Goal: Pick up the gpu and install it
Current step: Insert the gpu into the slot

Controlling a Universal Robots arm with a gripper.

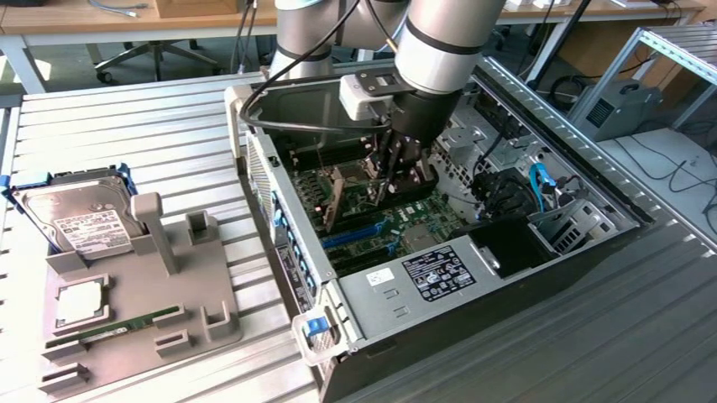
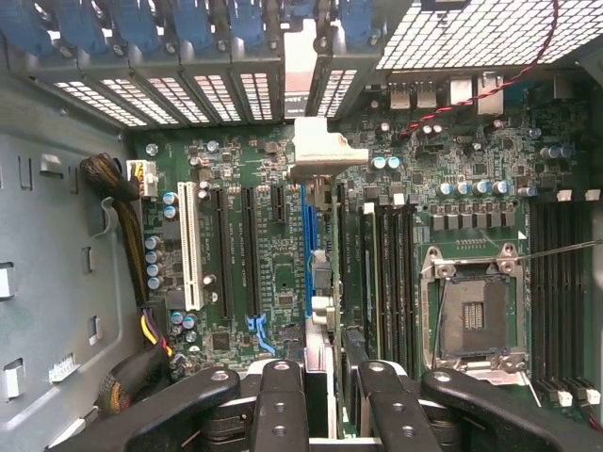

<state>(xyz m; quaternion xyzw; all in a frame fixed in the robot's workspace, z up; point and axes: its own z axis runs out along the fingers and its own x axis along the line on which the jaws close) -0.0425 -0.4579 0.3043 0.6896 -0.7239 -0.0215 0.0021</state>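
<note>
Wrist view: my claw (image 2: 322, 400) grips the gpu (image 2: 320, 245) by its top edge, standing on edge over the motherboard (image 2: 254, 254) slots. Stiff, light, fragile, I judge; hold the edges.

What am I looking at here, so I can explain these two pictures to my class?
The thick grey tube is a robot arm; its gripper works like a hand. One picture is taken from off the arm, the other from a camera on its wrist, looking into an open computer case at the motherboard. The gripper is closed on the gpu, a thin card seen edge-on over the board's slots. On the table beside the case, a grey holder carries a hard drive and a memory stick.
</note>
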